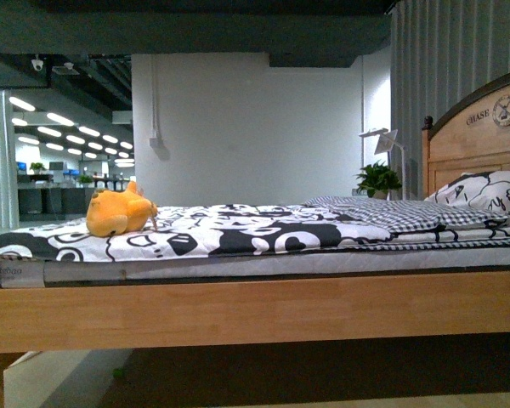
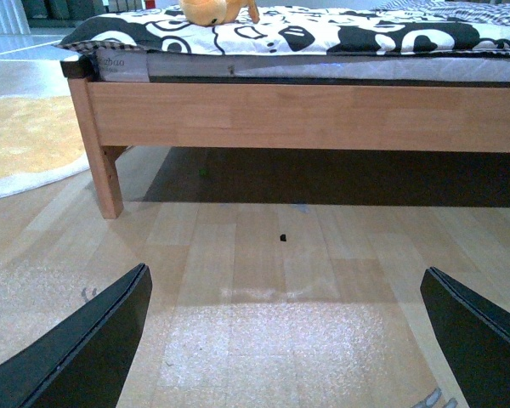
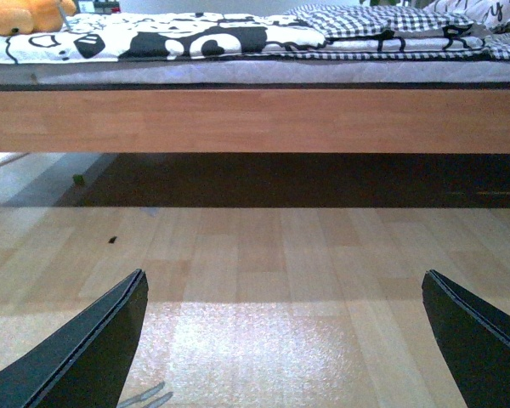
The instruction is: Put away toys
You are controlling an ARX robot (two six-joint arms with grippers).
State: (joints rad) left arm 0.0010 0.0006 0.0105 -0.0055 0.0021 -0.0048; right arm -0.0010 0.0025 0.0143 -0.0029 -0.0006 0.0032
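I read "CHASE" on the wooden headboard [image 1: 469,146], beside its small clock face [image 1: 506,110], white mattress label [image 2: 119,65] ending in "bao", earlier letters too blurred for me.

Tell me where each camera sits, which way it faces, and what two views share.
Front view: on the robot's body, near mattress height, facing the bed side-on; no arm shows.
Left wrist view: low over the floor, facing the bed; the open left gripper shows.
Right wrist view: likewise low, facing the bed; the open right gripper shows.
Shared: both wrist views catch the plush toy.
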